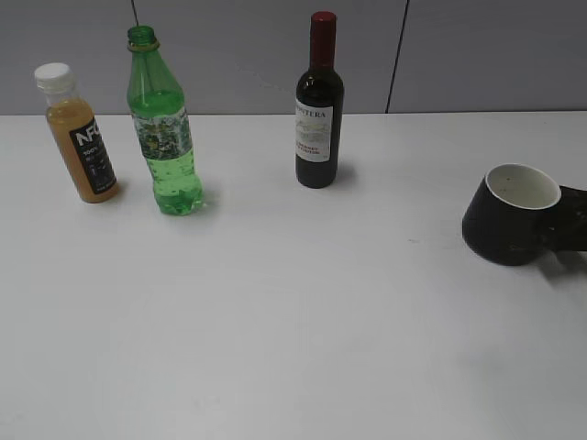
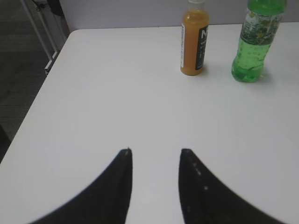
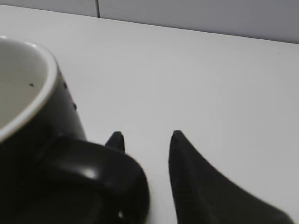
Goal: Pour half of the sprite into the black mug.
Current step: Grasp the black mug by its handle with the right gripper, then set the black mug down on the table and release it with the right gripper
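Exterior view: right gripper [image 3: 145, 136] at black mug [image 1: 510, 217] handle, grip unclear; left gripper [image 2: 155, 151] apart, empty.

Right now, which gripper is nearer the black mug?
Right. The right gripper is at the black mug's handle, which lies against its left finger. The left gripper hovers over bare table, facing the bottles.

At the bottom centre of the frame the left gripper [image 2: 154, 154] shows as two dark curved fingers [image 2: 117, 186] with a clear gap between them, nothing held, over a bare white table [image 2: 117, 93]. At the upper right stand an orange juice bottle [image 2: 194, 44] and, just right of it, the sprite [image 2: 254, 44], both upright, tops cut off. A dark floor fills the upper left.
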Action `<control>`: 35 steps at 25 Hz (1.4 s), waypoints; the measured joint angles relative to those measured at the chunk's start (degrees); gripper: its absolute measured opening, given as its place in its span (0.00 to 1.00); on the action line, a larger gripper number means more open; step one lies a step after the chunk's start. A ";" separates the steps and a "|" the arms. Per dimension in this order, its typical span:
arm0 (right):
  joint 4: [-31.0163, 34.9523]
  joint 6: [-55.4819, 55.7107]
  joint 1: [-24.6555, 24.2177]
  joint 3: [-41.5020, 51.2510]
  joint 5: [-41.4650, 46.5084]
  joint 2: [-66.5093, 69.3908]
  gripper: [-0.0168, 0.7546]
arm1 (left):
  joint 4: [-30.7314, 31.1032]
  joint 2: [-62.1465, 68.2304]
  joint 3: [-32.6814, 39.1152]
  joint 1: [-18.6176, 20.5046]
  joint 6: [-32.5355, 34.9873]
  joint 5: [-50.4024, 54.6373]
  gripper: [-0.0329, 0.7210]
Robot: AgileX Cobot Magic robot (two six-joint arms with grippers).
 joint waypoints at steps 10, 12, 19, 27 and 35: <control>-2.57 0.19 0.07 -0.04 0.68 -1.00 0.13 | 0.00 0.00 0.00 0.00 0.00 0.00 0.40; -4.16 1.44 0.14 -0.04 2.02 -2.53 0.12 | 0.00 0.00 0.00 0.00 0.00 0.00 0.40; -5.19 6.65 4.10 0.07 3.85 -9.59 0.11 | 0.00 0.00 0.00 0.00 0.00 0.00 0.40; 0.10 7.83 18.73 0.07 3.83 -11.34 0.11 | 0.00 0.00 0.00 0.00 0.00 0.00 0.40; 5.06 7.87 32.50 -0.48 3.83 -10.92 0.11 | 0.00 0.00 0.00 0.00 0.00 0.00 0.40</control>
